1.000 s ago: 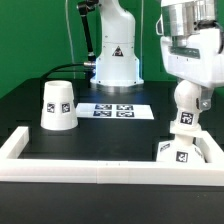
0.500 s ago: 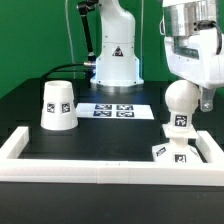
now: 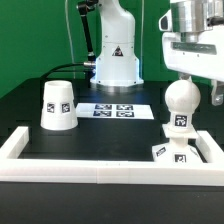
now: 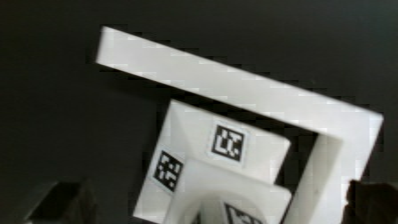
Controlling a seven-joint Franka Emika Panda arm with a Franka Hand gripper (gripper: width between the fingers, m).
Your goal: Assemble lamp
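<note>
The round-headed bulb (image 3: 181, 100) stands upright on the flat square base (image 3: 170, 152) at the exterior view's right, inside the frame corner. My gripper (image 3: 201, 88) hangs just above and slightly to the right of the bulb head, open and holding nothing. In the wrist view the base (image 4: 222, 145) with its tags lies below. My two dark fingers (image 4: 59, 198) stand wide apart. The tapered cup-shaped shade (image 3: 57, 105) stands mouth down at the exterior view's left.
The long white rail frame (image 3: 20, 146) runs along the front and both sides; its corner shows in the wrist view (image 4: 267, 90). The marker board (image 3: 115, 110) lies in the middle of the black table. The robot's pedestal (image 3: 115, 62) stands behind it.
My gripper has let go of the bulb and moved slightly sideways. The bulb stays standing on the base.
</note>
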